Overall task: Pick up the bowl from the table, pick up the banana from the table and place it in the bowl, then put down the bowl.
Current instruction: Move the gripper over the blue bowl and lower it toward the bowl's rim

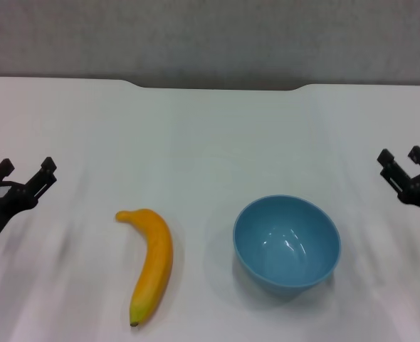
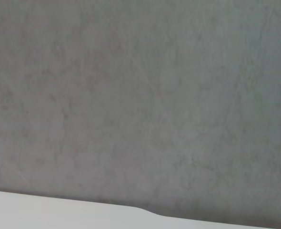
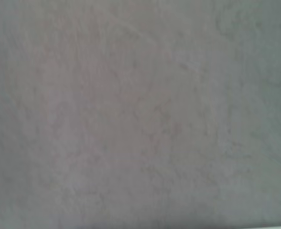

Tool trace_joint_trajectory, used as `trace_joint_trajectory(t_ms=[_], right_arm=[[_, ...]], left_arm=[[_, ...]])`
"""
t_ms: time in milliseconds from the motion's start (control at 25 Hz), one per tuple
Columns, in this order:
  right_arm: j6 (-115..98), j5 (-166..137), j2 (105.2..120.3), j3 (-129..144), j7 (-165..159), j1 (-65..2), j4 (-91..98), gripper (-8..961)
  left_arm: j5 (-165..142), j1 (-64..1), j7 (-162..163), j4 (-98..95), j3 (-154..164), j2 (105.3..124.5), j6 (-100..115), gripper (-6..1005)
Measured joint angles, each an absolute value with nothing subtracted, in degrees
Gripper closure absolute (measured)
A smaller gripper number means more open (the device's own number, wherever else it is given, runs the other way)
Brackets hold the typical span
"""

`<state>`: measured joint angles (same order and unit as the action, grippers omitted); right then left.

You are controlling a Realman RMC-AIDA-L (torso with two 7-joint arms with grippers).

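A light blue bowl (image 1: 287, 243) stands upright and holds nothing, on the white table (image 1: 210, 135) right of centre near the front. To its left lies the curved yellow banana (image 1: 150, 263), its dark tip toward the front edge. My left gripper (image 1: 26, 171) is at the far left edge, open, well clear of the banana. At the far right edge my right gripper (image 1: 402, 159) is open too, apart from the bowl. Both wrist views show only a grey wall, with a strip of table (image 2: 59, 212) in the left one.
The table's far edge has a shallow notch (image 1: 221, 87) in its middle, with a grey wall (image 1: 210, 35) behind it. Bare white tabletop lies between the two objects and each gripper.
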<state>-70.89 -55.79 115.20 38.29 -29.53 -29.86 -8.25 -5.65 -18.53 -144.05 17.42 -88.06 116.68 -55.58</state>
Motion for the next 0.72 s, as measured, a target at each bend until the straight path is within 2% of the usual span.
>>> trace_joint_trajectory(t_ms=[160,440,720], right_arm=[[-67.5,-60.1,114.79,39.5,-41.1,-29.8,-1.1,345],[-57.2,-79.3,115.18,45.4,-70.1,-28.5,18.2,360],[-56.2,-93.6,115.27,49.6,-90.9,-27.2,33.3,382]], left_arm=[[-5.9,-18.6,-144.1,17.4,-87.9,116.60,-55.5,111],[-6.0,-19.2,-144.3,17.3,-87.8,116.60,-55.2,111],[-6.0,-19.4,-144.4,17.2,-87.8,116.63,-54.6,112]])
